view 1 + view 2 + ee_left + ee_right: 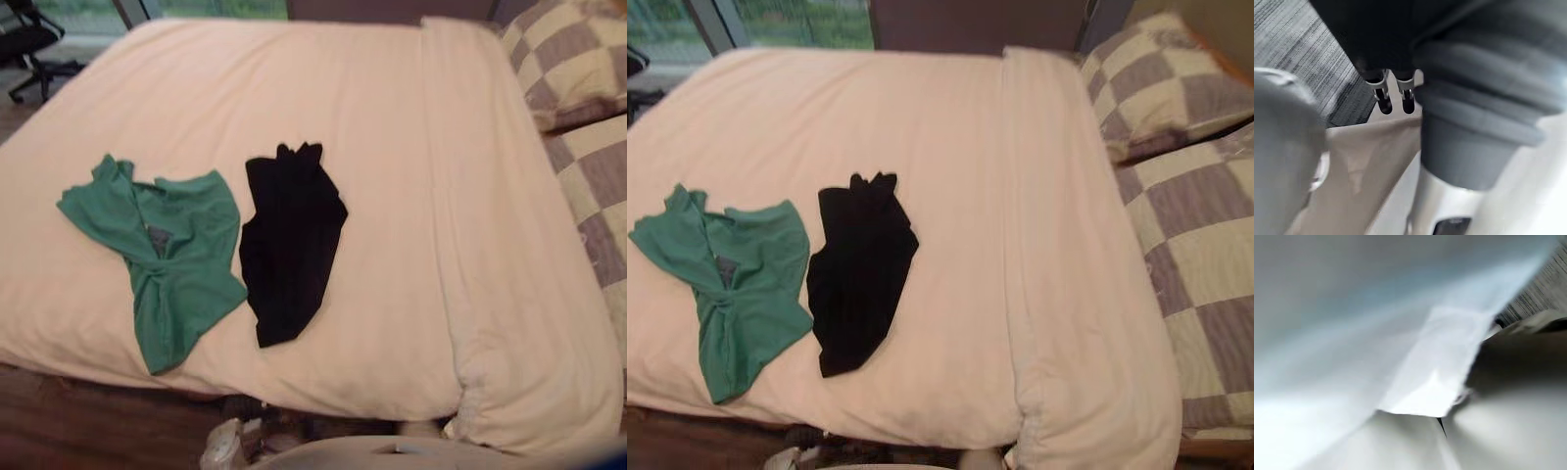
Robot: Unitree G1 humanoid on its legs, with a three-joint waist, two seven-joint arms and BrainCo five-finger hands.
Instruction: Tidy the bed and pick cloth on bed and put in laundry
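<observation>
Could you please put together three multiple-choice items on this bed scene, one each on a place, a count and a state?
1. Where does the black garment lie?
A. on a checked pillow.
B. on the cream duvet, right of the green garment.
C. underneath the green garment.

2. How many loose garments lie on the duvet?
A. one.
B. two.
C. four.

3. How does the green garment lie?
A. folded in a neat square.
B. rolled into a ball.
C. spread out, rumpled, twisted at its middle.

1 B: it lies on the duvet beside the green one, away from the checked pillows.
2 B: one green, one black.
3 C: its cloth bunches at a twist in the middle.
</observation>
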